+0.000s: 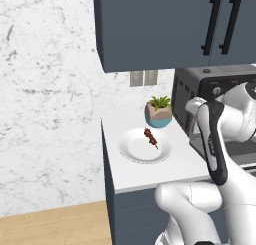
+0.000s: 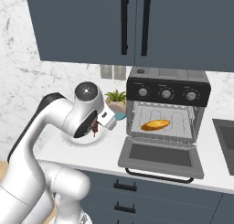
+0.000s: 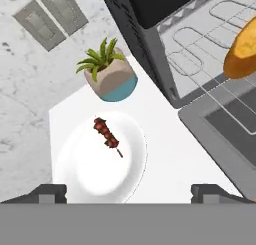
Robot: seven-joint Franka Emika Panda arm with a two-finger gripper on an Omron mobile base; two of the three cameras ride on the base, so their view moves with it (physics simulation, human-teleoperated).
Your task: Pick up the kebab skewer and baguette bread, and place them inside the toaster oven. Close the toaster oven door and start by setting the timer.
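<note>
Here, spread hand [image 3: 129, 191] above round white plate [image 3: 80, 174], knobbly kebab skewer [image 3: 107, 135], oblong golden baguette bread [image 2: 155, 125] on wire rack [image 2: 176, 127]

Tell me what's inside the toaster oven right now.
The baguette bread lies on the wire rack inside the toaster oven, door dropped open. The kebab skewer is on the white plate. The space under the rack is hidden.

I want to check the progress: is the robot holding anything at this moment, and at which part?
Nothing is held. The gripper has its jaws open and empty above the plate, where the kebab skewer lies untouched.
</note>
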